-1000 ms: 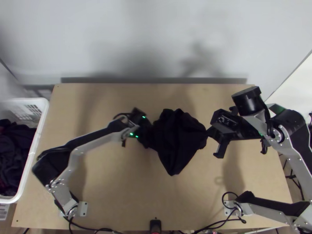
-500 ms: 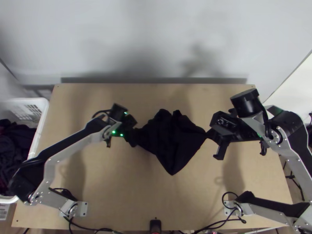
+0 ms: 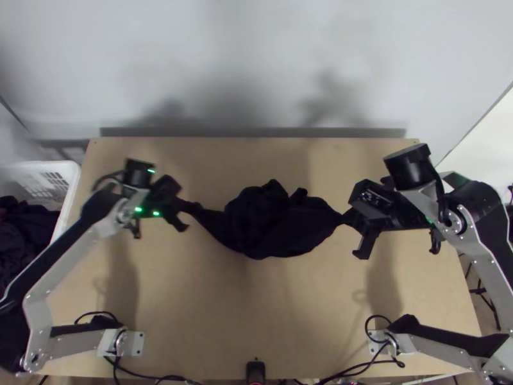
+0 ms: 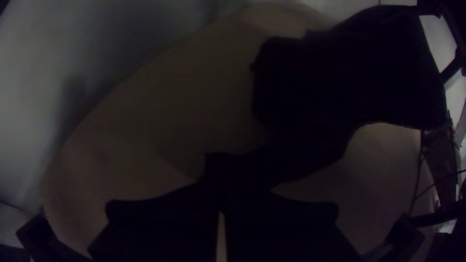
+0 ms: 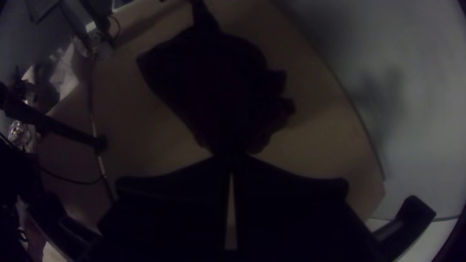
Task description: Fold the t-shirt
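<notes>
Top view is showing a light wooden table [image 3: 211, 321], with 2 silver-and-black arms over it: the right arm [image 3: 487, 256] is curving up along the table's right side, and the left arm [image 3: 70, 253] is slanting up over its left side. A white plastic basket [image 3: 74, 172] is standing at the table's left edge, and dark cloth [image 3: 25, 247] is lying heaped inside it

Near the middle of the table, the black t-shirt [image 3: 272, 221] is hanging or lying bunched between the grippers; whether its underside is touching the wood, the pictures are not making clear. Its middle is bulging into a thick bundle, and its 2 ends are narrowing into twisted strips

The left gripper [image 3: 185, 206] is pinching the left strip; in the left wrist view, its wide flat fingers [image 4: 160, 223] are sitting close together on the fabric. The right gripper [image 3: 348, 219] is clamping the opposite end, its tips meeting on the fabric in the right wrist view. At the left arm's wrist, 3 small green lights [image 3: 138, 209] are glowing
</notes>
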{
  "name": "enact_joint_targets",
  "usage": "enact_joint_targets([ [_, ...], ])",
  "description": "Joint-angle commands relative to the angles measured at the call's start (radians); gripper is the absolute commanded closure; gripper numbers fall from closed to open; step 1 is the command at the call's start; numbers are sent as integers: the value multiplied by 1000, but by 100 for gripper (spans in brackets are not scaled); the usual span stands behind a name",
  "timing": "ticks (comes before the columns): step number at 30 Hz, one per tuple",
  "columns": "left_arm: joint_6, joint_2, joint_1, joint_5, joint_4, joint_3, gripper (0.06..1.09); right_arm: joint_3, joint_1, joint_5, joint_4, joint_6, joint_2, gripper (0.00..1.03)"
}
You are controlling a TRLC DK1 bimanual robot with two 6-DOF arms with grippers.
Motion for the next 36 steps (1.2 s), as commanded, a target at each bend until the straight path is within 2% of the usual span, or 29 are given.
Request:
enact_joint_targets([
  [1, 58, -84, 202, 27, -96, 68, 105, 18, -28, 3, 19, 31, 23, 100],
  [5, 61, -96, 337, 56, -159, 174, 105, 31, -60, 46, 30, 102, 48, 100],
  [10, 36, -155, 479, 105, -233, 283, 105, 58, -177, 74, 61, 186, 54, 100],
  [18, 44, -208, 616, 126, -282, 335, 105, 58, -354, 97, 64, 232, 48, 100],
  [23, 59, -256, 616, 128, -319, 339, 105, 14, -384, 97, 62, 221, 15, 100],
  [25, 64, -258, 627, 129, -370, 395, 105, 35, -364, 92, 30, 197, -6, 100],
  [27, 67, -261, 639, 152, -423, 459, 105, 64, -321, 34, -1, 161, -41, 100],
  [36, 72, -348, 588, 177, -583, 557, 105, -48, -51, -20, -51, 155, -158, 100],
])
